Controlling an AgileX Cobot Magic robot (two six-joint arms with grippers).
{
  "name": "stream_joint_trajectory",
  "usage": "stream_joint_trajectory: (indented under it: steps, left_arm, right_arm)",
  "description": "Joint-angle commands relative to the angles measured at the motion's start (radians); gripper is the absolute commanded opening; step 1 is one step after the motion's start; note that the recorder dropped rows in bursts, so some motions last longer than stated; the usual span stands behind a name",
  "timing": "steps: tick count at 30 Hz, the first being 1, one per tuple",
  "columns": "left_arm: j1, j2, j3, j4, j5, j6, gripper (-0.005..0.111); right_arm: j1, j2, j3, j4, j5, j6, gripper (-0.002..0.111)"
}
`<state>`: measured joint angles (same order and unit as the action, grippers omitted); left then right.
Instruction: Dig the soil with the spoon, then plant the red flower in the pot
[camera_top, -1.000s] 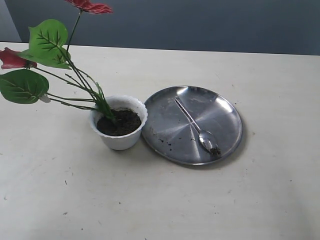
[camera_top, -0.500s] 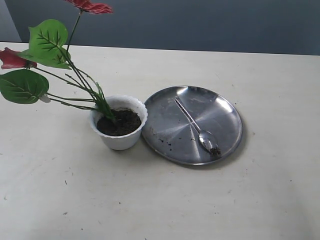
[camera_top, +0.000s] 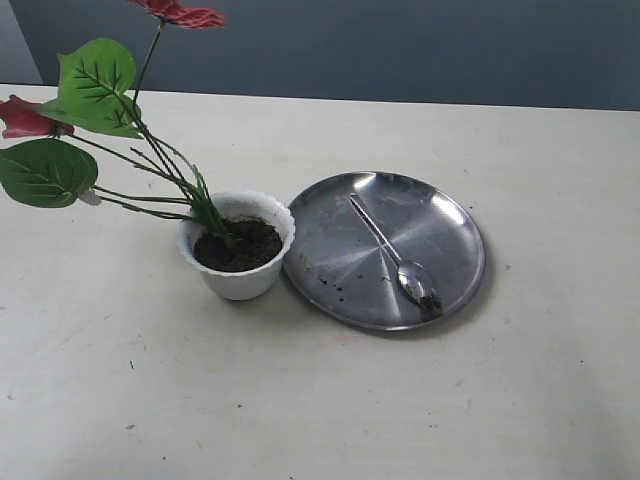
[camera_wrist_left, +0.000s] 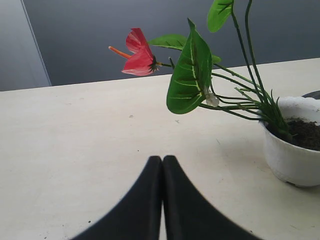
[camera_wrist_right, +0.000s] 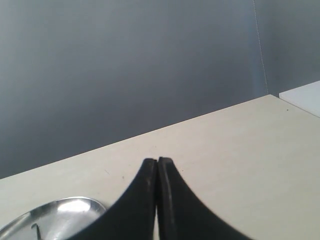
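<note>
A broad, cream-coloured matte tabletop (camera_top: 300, 400) fills the exterior view, faintly scuffed and dotted with a few dark specks of dirt — behind it runs a plain blue-grey wall (camera_top: 420, 50), with a paler panel at the far left corner. No brand, label or writing can be read anywhere.

The small white cup-shaped pot with a scalloped rim (camera_top: 238, 262) stands on the table left of centre, filled with dark brown-black crumbly soil (camera_top: 240, 246). The artificial red flower with glossy red blooms, broad green leaves and thin green stems (camera_top: 95, 110) is rooted in that soil at the pot's left edge and leans strongly away to the left, one bloom reaching the top of the frame.

Just beside the pot on the right, its rim almost touching it, lies a wide round steel plate (camera_top: 450, 225) — scattered with crumbs of earth. The slim shiny silver spoon (camera_top: 390, 255) lies flat on the plate, handle pointing toward the back and its bowl toward the front, with a dab of soil at the tip.

The left gripper (camera_wrist_left: 161, 161) has its black fingers pressed together on nothing, well above the bare table near the pot. The right gripper (camera_wrist_right: 157, 162) is likewise closed and empty, well above the table with the plate off to its left.
</note>
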<state>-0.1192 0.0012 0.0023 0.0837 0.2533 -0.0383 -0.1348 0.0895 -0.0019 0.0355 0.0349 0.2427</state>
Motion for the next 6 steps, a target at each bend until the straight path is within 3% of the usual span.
stream_joint_trajectory:
  steps: [1, 6]
  left_arm:
    - [-0.005, -0.001, -0.002, 0.0, -0.014, -0.004, 0.001]
    - [-0.005, -0.001, -0.002, 0.0, -0.014, -0.004, 0.001]
  right_arm:
    - [-0.007, -0.003, 0.002, -0.003, -0.004, -0.003, 0.0]
    - [-0.007, -0.003, 0.002, 0.003, -0.006, -0.003, 0.0]
